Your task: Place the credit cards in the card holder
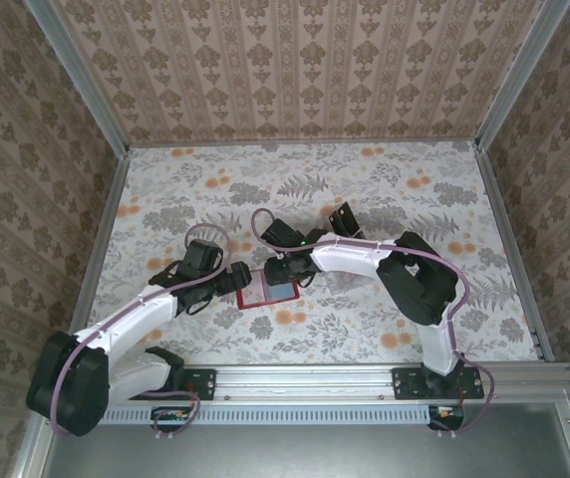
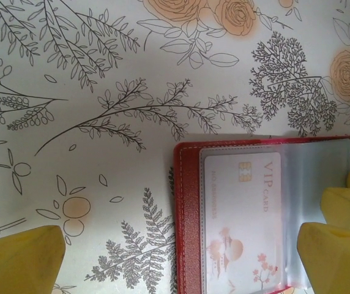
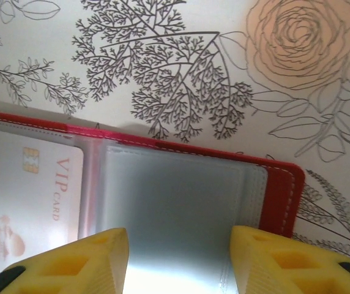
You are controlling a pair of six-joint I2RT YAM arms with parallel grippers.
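Status, everything referenced to the card holder (image 1: 255, 299):

- One red card holder is lying open and flat on the floral worktop (image 1: 365, 179), clear sleeves facing up. It is sitting between the two pincers, near the worktop's middle.
- Two sleeves are showing. The one on the holder's left-arm side is carrying one pale VIP card (image 2: 242, 214) with a gold chip, fully inside the plastic. The other sleeve (image 3: 175, 202) is showing no card, just glare on the plastic.
- Card count in the holder: one that I can see.
- Left pincer (image 2: 178, 258) is standing spread wide and gripping nothing. One yellow fingertip (image 2: 19, 260) is hanging over bare worktop well off the holder's red edge, and the other is sitting over the holder's sleeve side. I cannot tell whether it is touching.
- Right pincer (image 3: 178, 263) is standing partly spread and clamping nothing. Its two yellow fingertips (image 3: 71, 266) are sitting over the no-card sleeve, with sleeve plastic showing across the gap between them. Whether they are pressing on it or hovering, I cannot tell.
- One small black item (image 1: 343, 217) is on the worktop beyond the holder, toward the far wall and off to the right-arm side. It is too small to tell whether it is one card, several, or something else.
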